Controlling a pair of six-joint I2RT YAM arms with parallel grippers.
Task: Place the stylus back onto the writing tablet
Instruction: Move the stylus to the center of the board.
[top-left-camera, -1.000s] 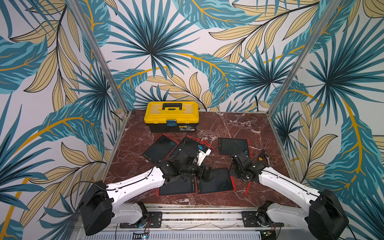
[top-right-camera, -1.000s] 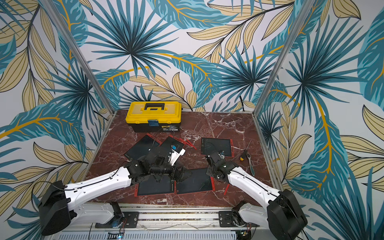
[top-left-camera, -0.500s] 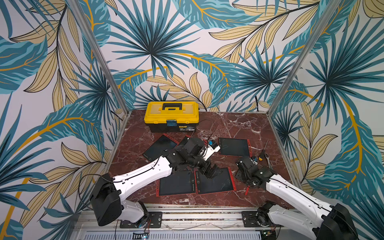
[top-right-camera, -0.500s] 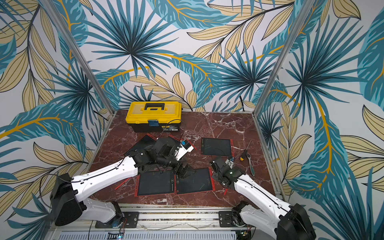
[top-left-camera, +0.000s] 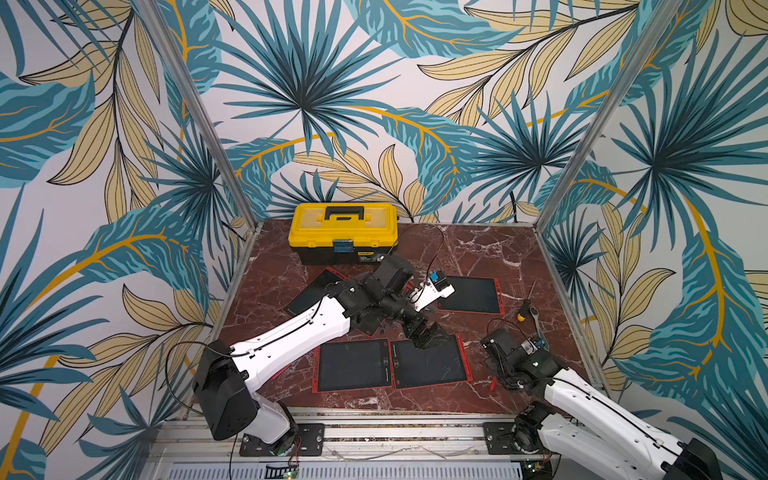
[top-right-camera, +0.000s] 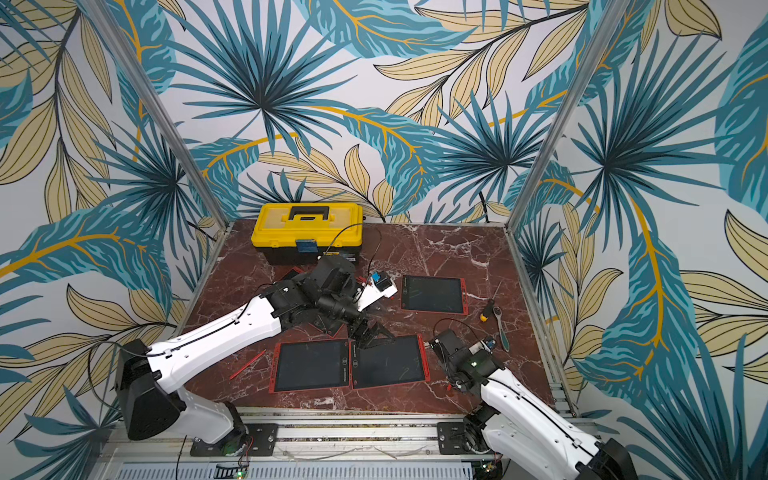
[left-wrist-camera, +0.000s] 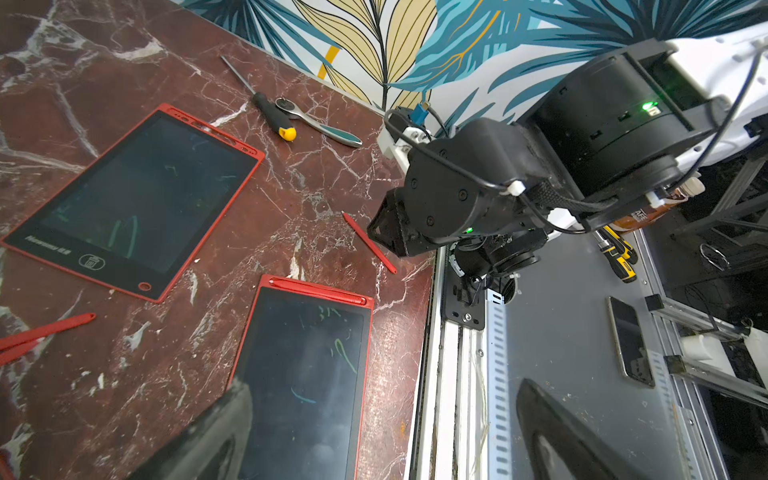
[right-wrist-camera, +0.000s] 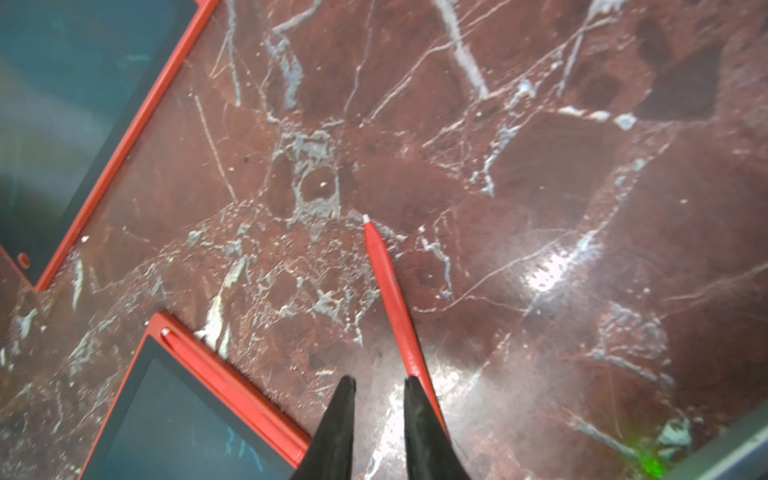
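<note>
A red stylus (right-wrist-camera: 390, 291) lies loose on the marble right of the front right writing tablet (top-left-camera: 430, 363), and shows in a top view as the stylus (top-left-camera: 493, 383) and in the left wrist view as the stylus (left-wrist-camera: 370, 243). My right gripper (right-wrist-camera: 380, 379) hangs low over the stylus's rear end. Its jaws stand a little apart with nothing between them, and the stylus lies just outside one fingertip. That tablet (right-wrist-camera: 187, 415) carries another stylus (right-wrist-camera: 220, 374) docked along its edge. My left gripper (top-left-camera: 428, 332) hovers wide open and empty over the tablet's far edge.
Further red-framed tablets lie front left (top-left-camera: 353, 365), far right (top-left-camera: 471, 295) and far left (top-left-camera: 311, 289). A loose stylus (top-right-camera: 248, 365) lies at the left. A yellow toolbox (top-left-camera: 343, 230) stands at the back. A screwdriver (top-left-camera: 524, 305) and a ratchet (top-left-camera: 538, 328) lie by the right wall.
My right gripper has moved right and forward, away from the front right tablet's edge to the loose stylus, and its jaws have parted a little. The left arm swung toward the back.
</note>
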